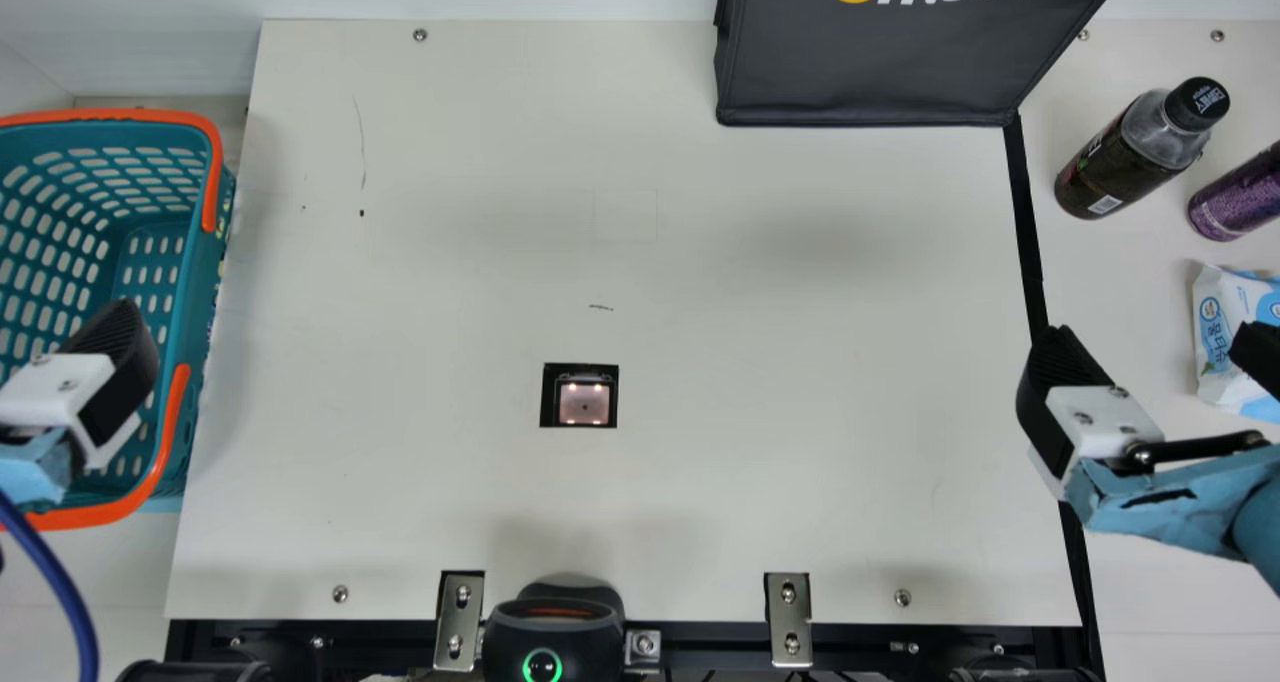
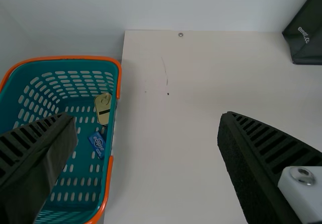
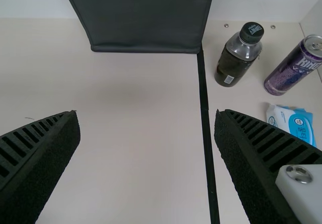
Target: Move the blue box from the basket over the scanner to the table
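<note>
Here, the blue box (image 2: 97, 144) is seen in the basket (image 2: 65, 59), beyond the nearer left gripper (image 2: 147, 117), whose fingers are spread; it is offset toward the basket-side finger, its long axis apparently angled across their closing line.

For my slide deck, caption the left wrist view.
Blue box and gold tin in the basket, left gripper open.

In the main view, the left pincer (image 1: 105, 372) hung over the teal basket (image 1: 100, 115), the lit scanner (image 1: 584, 402) lay between it and the right pincer (image 1: 1158, 354), and beyond the right one were a wipes pack (image 1: 1216, 307) and a dark bottle (image 1: 1125, 167).
</note>
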Motion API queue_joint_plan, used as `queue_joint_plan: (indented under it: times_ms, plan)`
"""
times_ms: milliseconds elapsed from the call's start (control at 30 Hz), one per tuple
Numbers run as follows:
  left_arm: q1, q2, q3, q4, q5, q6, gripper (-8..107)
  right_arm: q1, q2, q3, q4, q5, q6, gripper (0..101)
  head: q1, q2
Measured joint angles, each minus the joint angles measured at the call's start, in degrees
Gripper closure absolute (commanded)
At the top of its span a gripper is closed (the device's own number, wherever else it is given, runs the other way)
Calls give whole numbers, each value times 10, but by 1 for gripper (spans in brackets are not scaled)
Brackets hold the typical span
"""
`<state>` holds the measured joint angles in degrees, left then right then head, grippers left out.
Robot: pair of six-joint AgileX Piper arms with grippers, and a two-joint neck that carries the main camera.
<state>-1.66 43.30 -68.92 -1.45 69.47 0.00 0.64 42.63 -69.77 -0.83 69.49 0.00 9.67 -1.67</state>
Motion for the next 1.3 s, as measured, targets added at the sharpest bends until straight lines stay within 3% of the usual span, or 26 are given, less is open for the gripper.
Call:
queue_joint_plan:
  times_ms: [600,800,1300]
  plan:
    - [0,0,0,0,0,0,9,0,0,0,0,0,0,6,-1,195]
    - [2,1,0,1,0,-3,9,0,0,0,0,0,0,6,0,200]
    - [121,99,-21,38,-25,-85,9,0,0,0,0,0,0,6,0,200]
